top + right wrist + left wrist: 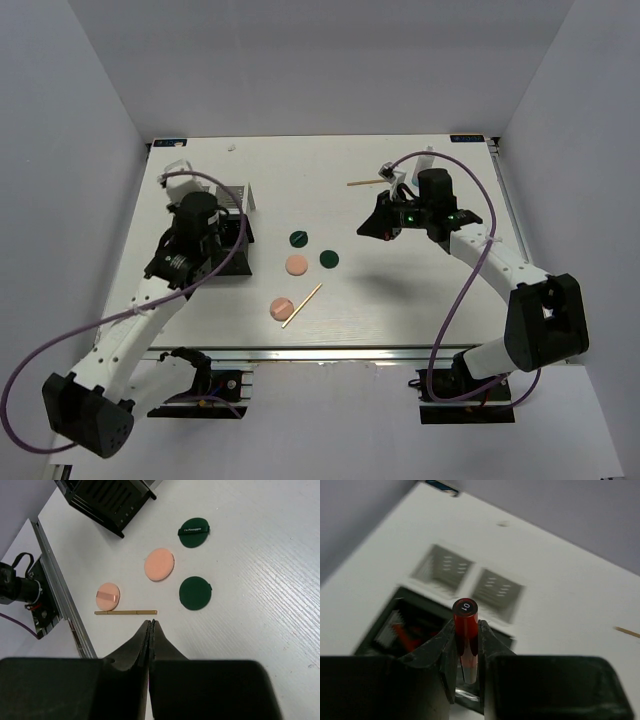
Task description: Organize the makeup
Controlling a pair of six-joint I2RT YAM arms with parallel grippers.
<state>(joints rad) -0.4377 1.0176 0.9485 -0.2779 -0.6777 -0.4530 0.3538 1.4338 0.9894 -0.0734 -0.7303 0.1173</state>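
The left hand [466, 639] grips a red stick [465, 622] upright over the black box [240, 255], which is half hidden under the arm. The right hand [150, 630] is pressed closed on nothing, above the white bench [260, 605]. On open bench below it lie a plain peach disc [159, 564], a strapped peach disc [108, 593], two green discs [195, 593] and a wooden stick [125, 612]. Pale walls [90, 120] close in three sides.
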